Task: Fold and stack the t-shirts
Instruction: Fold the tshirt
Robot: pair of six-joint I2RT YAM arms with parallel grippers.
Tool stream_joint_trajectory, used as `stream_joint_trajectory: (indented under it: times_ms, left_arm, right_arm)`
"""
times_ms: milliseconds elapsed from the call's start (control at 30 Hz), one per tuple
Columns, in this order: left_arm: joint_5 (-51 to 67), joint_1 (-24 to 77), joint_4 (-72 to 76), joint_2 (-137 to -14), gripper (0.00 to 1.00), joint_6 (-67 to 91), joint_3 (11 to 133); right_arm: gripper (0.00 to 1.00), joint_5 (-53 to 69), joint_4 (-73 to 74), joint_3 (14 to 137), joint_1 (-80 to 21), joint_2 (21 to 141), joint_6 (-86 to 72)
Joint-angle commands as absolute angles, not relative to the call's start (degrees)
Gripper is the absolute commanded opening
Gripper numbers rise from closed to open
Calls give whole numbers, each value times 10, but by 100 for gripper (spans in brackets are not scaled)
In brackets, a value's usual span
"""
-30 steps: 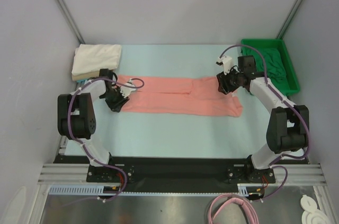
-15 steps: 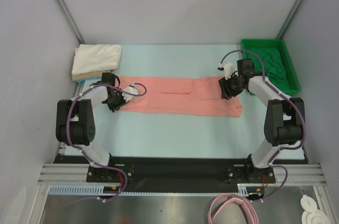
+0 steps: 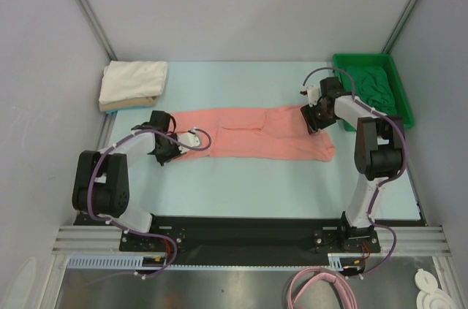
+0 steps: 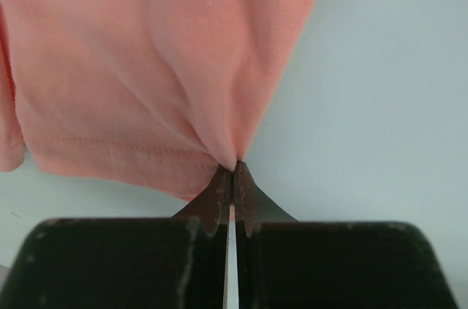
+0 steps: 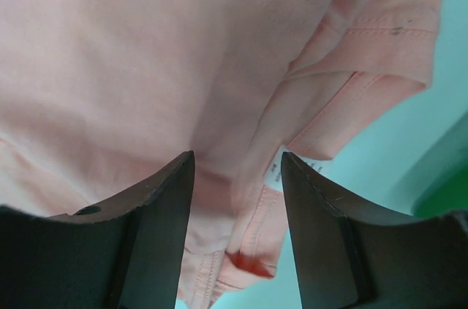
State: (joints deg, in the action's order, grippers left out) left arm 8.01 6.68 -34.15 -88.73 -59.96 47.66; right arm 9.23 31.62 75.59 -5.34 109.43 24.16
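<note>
A salmon-pink t-shirt (image 3: 256,132) lies stretched left to right across the middle of the table. My left gripper (image 3: 165,150) is shut on its left hem; in the left wrist view the cloth (image 4: 146,68) puckers into the closed fingertips of that gripper (image 4: 234,167). My right gripper (image 3: 314,117) hovers open over the shirt's right end. In the right wrist view the gripper (image 5: 238,159) straddles the pink folds (image 5: 146,68) and a small white neck label (image 5: 272,170). Folded white (image 3: 133,79) and tan (image 3: 121,105) t-shirts are stacked at the back left.
A bright green tray (image 3: 358,58) stands at the back right with a crumpled dark green t-shirt (image 3: 374,86) inside it, just behind the right arm. Grey walls enclose the table on three sides.
The left gripper closed on the shirt's left hem. The right gripper came down over the right end, staying open.
</note>
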Motion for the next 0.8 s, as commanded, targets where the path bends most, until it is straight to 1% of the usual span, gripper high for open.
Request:
stream_joint_trajectory:
  times_ms: [0,133,500,600,633,700,733,767]
  left_arm:
    - [88,68,-406,-898,0,-591,435]
    - [85,50,-408,-905,0,-596,446]
    - [83,47,-430,-867,0,-599,447]
    - [87,47,-433,-852,0,-598,444]
    - [87,47,-432,-849,1,-598,442]
    - [87,47,-438,-844,0,-595,438]
    - [89,47,-442,-841,1,-595,438]
    - [91,47,-450,-839,0,-595,436]
  right_arm:
    - [56,68,301,799,-47,1100,227]
    - [56,62,296,826,-29,1118,225]
    - [54,37,317,928,-28,1234,218]
    - [40,33,327,948,-29,1256,217]
    - [29,32,326,953,-30,1261,218]
    - [21,26,325,962,-30,1275,218]
    - [14,25,325,976,-29,1280,218]
    - [11,24,325,987,-29,1285,218]
